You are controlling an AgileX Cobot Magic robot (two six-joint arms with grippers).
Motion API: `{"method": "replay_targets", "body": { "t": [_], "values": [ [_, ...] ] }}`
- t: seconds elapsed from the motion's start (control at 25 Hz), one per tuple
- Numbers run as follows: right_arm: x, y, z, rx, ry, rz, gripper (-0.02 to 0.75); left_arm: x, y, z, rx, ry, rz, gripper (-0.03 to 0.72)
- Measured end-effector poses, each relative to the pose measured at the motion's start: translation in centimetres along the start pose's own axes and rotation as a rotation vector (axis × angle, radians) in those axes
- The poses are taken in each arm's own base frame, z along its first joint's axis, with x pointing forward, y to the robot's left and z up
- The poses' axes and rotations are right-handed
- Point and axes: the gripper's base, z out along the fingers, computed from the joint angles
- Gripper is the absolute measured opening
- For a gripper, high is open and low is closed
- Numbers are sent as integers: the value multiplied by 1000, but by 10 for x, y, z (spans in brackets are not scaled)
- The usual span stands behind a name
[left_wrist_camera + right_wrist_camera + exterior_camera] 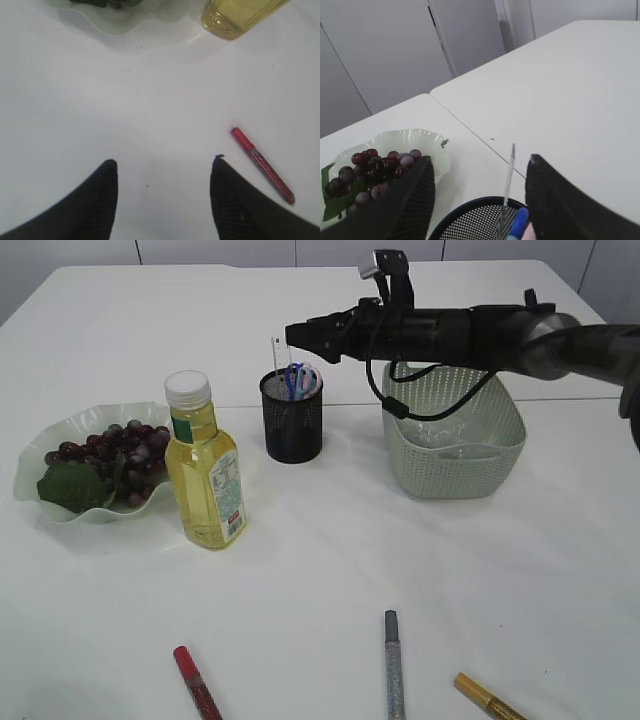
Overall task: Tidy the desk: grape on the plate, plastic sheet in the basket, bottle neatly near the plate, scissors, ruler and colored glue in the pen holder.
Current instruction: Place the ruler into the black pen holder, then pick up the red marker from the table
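Observation:
The grapes [115,455] lie on the pale green plate [40,445], also seen in the right wrist view [375,167]. The bottle [204,462] of yellow liquid stands upright next to the plate. The black mesh pen holder [292,418] holds the scissors [298,380] and the clear ruler [276,355]; the ruler also shows in the right wrist view [508,175]. Red [197,683], grey [393,665] and gold [488,698] glue pens lie at the table's front. My right gripper [296,336] is open and empty just above the holder [470,220]. My left gripper [164,165] is open above bare table, left of the red pen [262,165].
The green basket [455,435] stands right of the pen holder, under my right arm, with something clear lying in its bottom. The bottle's base [235,15] and the plate's edge [100,15] show at the top of the left wrist view.

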Motion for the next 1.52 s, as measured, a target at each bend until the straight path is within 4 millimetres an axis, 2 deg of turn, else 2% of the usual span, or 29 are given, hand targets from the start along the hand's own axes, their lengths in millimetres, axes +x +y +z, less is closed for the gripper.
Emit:
{"method": "replay_targets", "body": {
  "t": [0.28,0.44,0.72,0.88,1.12,1.24,1.52],
  "values": [
    [-55,24,-22,23,201,57,426,0,0,0,0,0,0,433],
    [-75,42,-37,31,362,118,426,0,0,0,-3,2,2,433],
    [-91,69,-62,40,611,240,424,0,1,0,-16,1,12,433],
    [-90,90,-72,107,747,256,421,0,1,0,-16,1,12,433],
    [-84,143,-81,164,919,253,421,0,1,0,-16,1,12,433],
    [-79,178,-74,183,993,225,421,0,1,0,-16,1,12,433],
    [-55,271,-34,175,1139,137,421,0,1,0,-16,1,12,433]
  ]
}}
